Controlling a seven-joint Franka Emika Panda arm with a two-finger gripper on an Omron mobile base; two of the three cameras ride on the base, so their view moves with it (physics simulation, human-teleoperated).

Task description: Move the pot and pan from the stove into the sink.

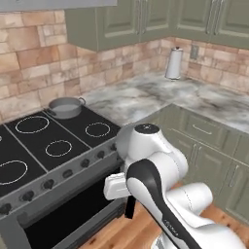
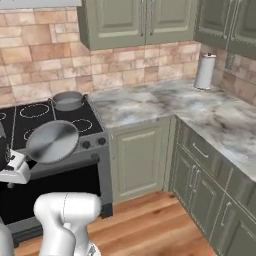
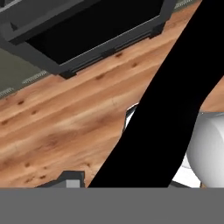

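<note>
The pan (image 2: 52, 141), a round shiny steel disc, hangs tilted in the air in front of the stove's knob row. My gripper (image 2: 9, 161) at the far left of the right base view is shut on its long black handle (image 3: 162, 109), which crosses the hand view as a wide dark diagonal band. The grey pot (image 1: 65, 107) stands on the back right burner of the black stove (image 1: 44, 141); it is also the pot (image 2: 68, 100) behind the lifted pan. The sink is out of view.
A marbled counter (image 2: 135, 107) runs right of the stove and turns the corner, with a paper towel roll (image 2: 204, 71) at the back. Green lower cabinets (image 2: 140, 155) line the wood floor (image 3: 65, 127). The oven door (image 1: 68, 214) is just ahead of the hand.
</note>
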